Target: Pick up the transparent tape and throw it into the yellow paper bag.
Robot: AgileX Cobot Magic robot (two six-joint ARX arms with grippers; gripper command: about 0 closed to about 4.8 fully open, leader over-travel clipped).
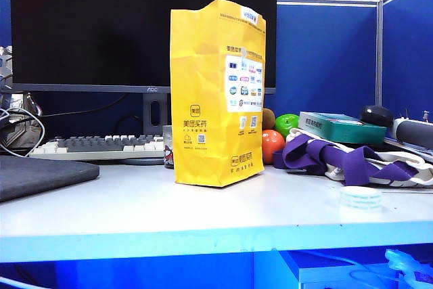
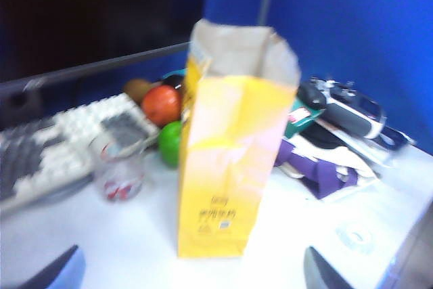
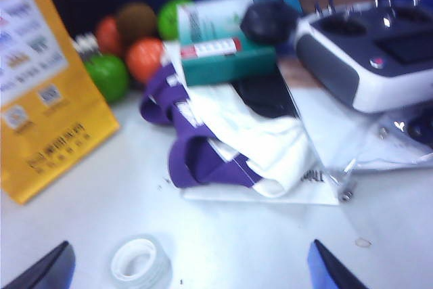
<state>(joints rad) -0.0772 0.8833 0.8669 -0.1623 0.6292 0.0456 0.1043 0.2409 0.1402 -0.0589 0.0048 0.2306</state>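
Neither arm shows in the exterior view. In its wrist view the left pincer (image 2: 193, 269) hangs above the counter (image 2: 61, 235) with both dark fingertips (image 2: 325, 270) set wide apart and nothing between them. The right pincer (image 3: 189, 265) hangs likewise, fingertips (image 3: 331, 269) spread wide, gripping nothing.
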